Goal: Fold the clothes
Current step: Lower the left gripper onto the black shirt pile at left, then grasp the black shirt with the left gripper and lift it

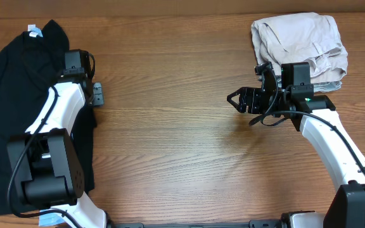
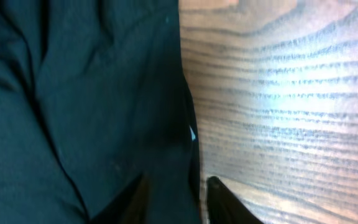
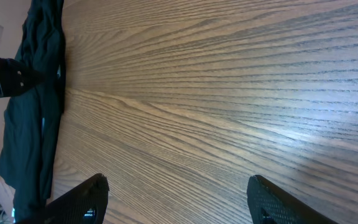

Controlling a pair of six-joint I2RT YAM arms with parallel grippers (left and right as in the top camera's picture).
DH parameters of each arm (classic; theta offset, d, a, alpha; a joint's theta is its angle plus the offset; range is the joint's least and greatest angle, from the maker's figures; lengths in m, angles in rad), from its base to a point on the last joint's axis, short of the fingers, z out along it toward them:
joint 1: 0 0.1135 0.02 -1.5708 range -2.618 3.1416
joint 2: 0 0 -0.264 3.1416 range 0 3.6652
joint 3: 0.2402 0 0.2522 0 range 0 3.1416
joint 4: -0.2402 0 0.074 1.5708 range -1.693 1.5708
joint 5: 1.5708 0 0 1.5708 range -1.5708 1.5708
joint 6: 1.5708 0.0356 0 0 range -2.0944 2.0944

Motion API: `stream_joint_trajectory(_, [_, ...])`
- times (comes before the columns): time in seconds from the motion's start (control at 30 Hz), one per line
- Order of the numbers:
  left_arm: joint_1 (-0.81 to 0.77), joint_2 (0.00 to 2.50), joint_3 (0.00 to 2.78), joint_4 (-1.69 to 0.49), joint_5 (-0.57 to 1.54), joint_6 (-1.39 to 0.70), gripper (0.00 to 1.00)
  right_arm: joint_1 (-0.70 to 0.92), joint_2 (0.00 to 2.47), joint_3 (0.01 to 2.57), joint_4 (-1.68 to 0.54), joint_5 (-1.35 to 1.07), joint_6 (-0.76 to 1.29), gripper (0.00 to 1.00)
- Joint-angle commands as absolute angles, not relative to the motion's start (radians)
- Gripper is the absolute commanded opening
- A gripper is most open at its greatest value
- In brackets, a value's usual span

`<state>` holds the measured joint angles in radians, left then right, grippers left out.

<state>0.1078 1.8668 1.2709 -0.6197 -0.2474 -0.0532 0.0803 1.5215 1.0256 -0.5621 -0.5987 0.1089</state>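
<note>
A black garment lies spread at the table's left side, and it fills the left half of the left wrist view. My left gripper sits at the garment's right edge. Its fingers are close together with the cloth's edge between them. A beige garment lies bundled at the far right. My right gripper is open and empty over bare wood, left of the beige bundle, with its fingers wide apart. The black garment also shows far off in the right wrist view.
The wooden table lies between the two garments. A white tag sits at the black garment's top edge. The left arm's base stands over the garment's lower part. The right arm reaches in from the bottom right.
</note>
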Motion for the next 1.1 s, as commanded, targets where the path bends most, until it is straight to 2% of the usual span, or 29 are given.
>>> stream_joint_trajectory(0.0, [0.120,1.884,1.289,-0.605,-0.265,-0.056,0.27,0.085,1.521,1.049,-0.559,-0.603,0.107,0.75])
stream_joint_trajectory(0.2, [0.120,1.919,1.289,-0.597,-0.266,-0.056,0.26,0.085,1.521,1.049,-0.561,-0.592,0.107,0.75])
stream_joint_trajectory(0.43, [0.120,1.960,1.289,-0.602,-0.274,-0.056,0.40,0.085,1.521,1.049,-0.560,-0.585,0.107,0.75])
stream_joint_trajectory(0.53, [0.120,1.987,1.289,-0.602,-0.274,-0.047,0.40,0.085,1.521,1.049,-0.562,-0.585,0.107,0.75])
stream_joint_trajectory(0.63, [0.120,1.997,1.289,-0.608,-0.273,-0.044,0.34,0.085,1.521,1.049,-0.563,-0.585,0.107,0.75])
stream_joint_trajectory(0.77, [0.120,1.997,1.293,-0.616,-0.274,-0.014,0.16,0.085,1.521,1.049,-0.562,-0.585,0.107,0.75])
stream_joint_trajectory(0.9, [0.119,1.997,1.329,-0.657,-0.289,-0.011,0.06,0.085,1.521,1.049,-0.562,-0.585,0.107,0.75])
stream_joint_trajectory(1.07, [0.119,1.997,1.462,-0.787,-0.288,-0.012,0.04,0.085,1.521,1.049,-0.562,-0.585,0.107,0.75])
